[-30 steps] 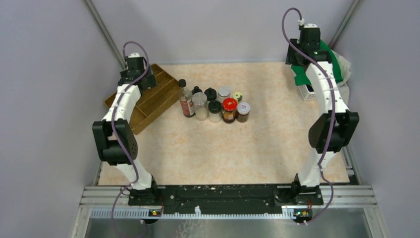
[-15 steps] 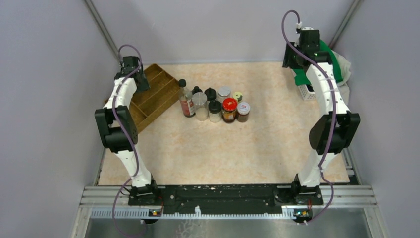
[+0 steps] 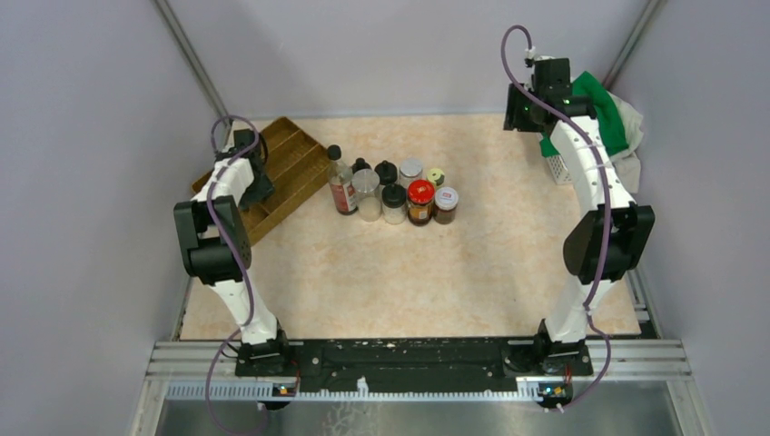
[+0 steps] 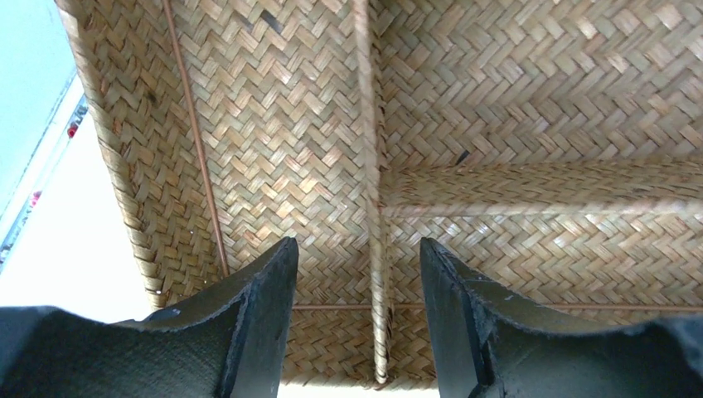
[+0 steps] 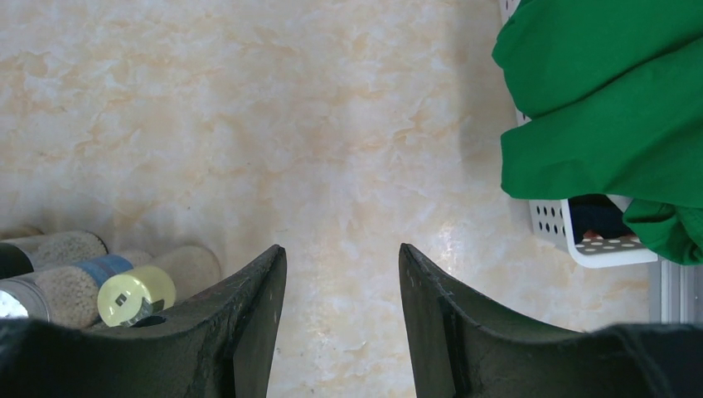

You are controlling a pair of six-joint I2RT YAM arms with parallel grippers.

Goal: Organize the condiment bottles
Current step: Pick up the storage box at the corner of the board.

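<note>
The condiment bottles stand in a tight cluster at mid-table: a tall black-capped, red-labelled bottle [image 3: 341,186], a red-lidded jar [image 3: 419,200], a yellow-green-lidded shaker [image 3: 436,176] and several more. The yellow-green lid [image 5: 137,294] also shows low left in the right wrist view. My left gripper [image 3: 257,184] is open and empty just above the brown woven divided tray [image 3: 289,136], with a tray divider [image 4: 370,166] between its fingers [image 4: 269,315]. My right gripper [image 3: 518,109] is open and empty, high over bare table to the right of the bottles. Its jaws [image 5: 341,249] frame only the tabletop.
A white perforated basket [image 3: 561,169] draped with a green cloth [image 3: 604,113] sits at the far right edge; it also shows in the right wrist view [image 5: 580,245]. Grey walls close in the table on the left, back and right.
My left gripper has swung from the tray's far corner toward me and lower over the tray. My right gripper has shifted left, away from the basket. The bottles have not moved.
</note>
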